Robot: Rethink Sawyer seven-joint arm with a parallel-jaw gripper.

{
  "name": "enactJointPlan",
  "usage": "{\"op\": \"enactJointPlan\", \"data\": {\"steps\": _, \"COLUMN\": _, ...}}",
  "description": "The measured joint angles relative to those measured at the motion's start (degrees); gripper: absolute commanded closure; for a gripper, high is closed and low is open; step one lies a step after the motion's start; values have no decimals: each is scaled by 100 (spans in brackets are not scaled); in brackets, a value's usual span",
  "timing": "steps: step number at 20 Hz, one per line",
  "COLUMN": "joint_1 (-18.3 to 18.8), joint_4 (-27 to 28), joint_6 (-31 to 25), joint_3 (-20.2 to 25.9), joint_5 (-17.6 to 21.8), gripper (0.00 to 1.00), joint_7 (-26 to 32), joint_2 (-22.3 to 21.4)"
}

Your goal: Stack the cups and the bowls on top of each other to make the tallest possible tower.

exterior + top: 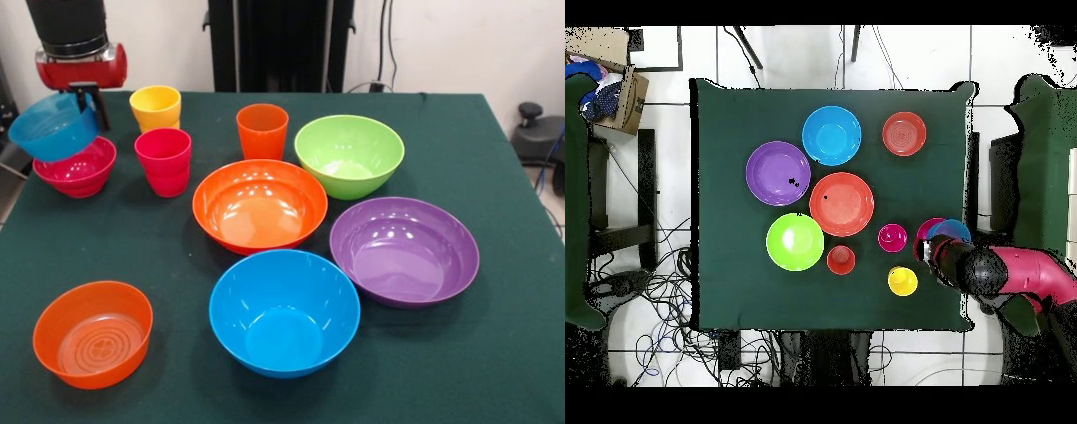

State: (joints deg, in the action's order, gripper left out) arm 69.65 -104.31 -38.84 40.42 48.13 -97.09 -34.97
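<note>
My gripper (86, 101) is at the table's far left, shut on the rim of the small translucent blue bowl (51, 127). That bowl hangs tilted just above the small magenta bowl (78, 168) and partly over it. The yellow cup (155, 107), the red-pink cup (164, 160) and the orange cup (262, 130) stand upright close by. Spread over the green cloth are the large orange bowl (259, 204), the lime green bowl (350, 155), the purple bowl (404, 250), the large blue bowl (284, 311) and the small translucent orange bowl (93, 334). In the overhead view the gripper (933, 248) sits at the rim of the small blue bowl.
The green-clothed table (494, 353) ends close behind the cups and just left of the magenta bowl. A cardboard box (623, 95) and cables (655, 290) lie on the floor off the table. The red arm (1020, 275) reaches in over the table's edge.
</note>
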Motion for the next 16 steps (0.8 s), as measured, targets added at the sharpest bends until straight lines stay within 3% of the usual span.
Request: {"op": "enactJointPlan", "data": {"steps": 16, "joint_1": 0, "joint_4": -1, "joint_6": 0, "joint_3": 0, "joint_5": 150, "gripper": 100, "joint_7": 0, "joint_2": 2}}
